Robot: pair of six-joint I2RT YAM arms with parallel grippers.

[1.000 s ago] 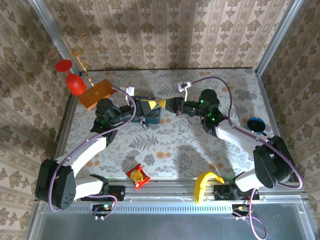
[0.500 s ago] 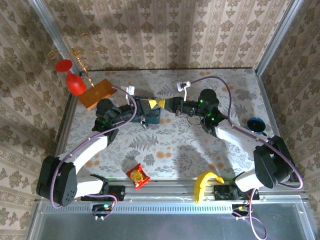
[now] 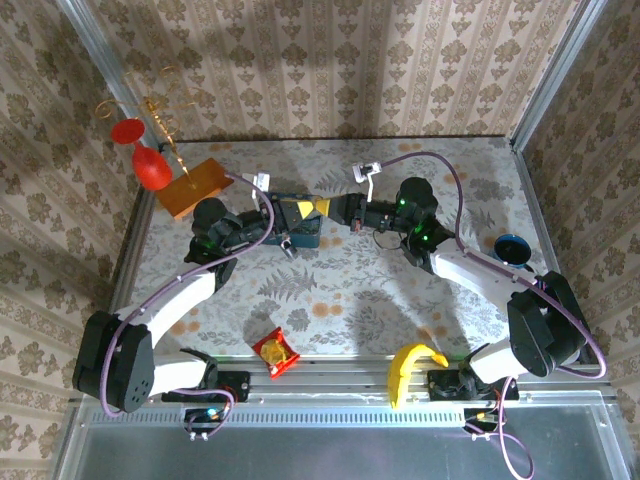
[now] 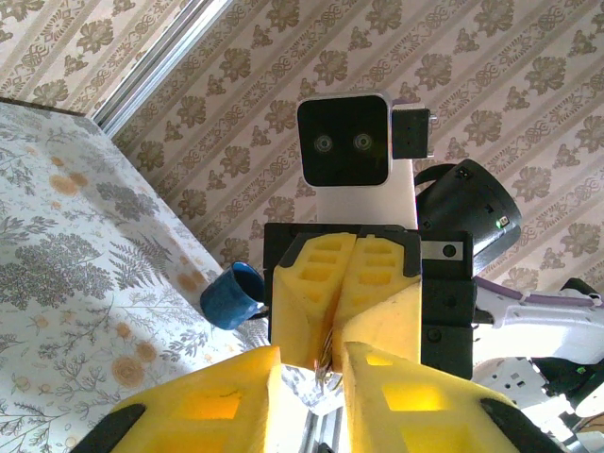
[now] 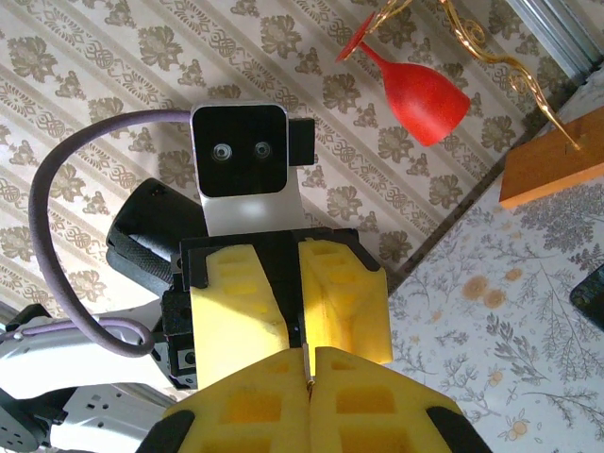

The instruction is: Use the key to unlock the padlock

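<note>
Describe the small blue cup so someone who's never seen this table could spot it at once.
On the floral table, look to the right edge, just past the right arm. The blue cup stands there alone, small and round. The other blue thing, the tin, sits mid-table and is boxy.

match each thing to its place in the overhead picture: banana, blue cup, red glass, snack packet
Things:
1 banana
2 blue cup
3 red glass
4 snack packet

Places:
A far left corner
B near edge, left of the middle
C right edge
D near edge, right of the middle

Pairs: 1-D, 2-C, 3-A, 4-B
</note>
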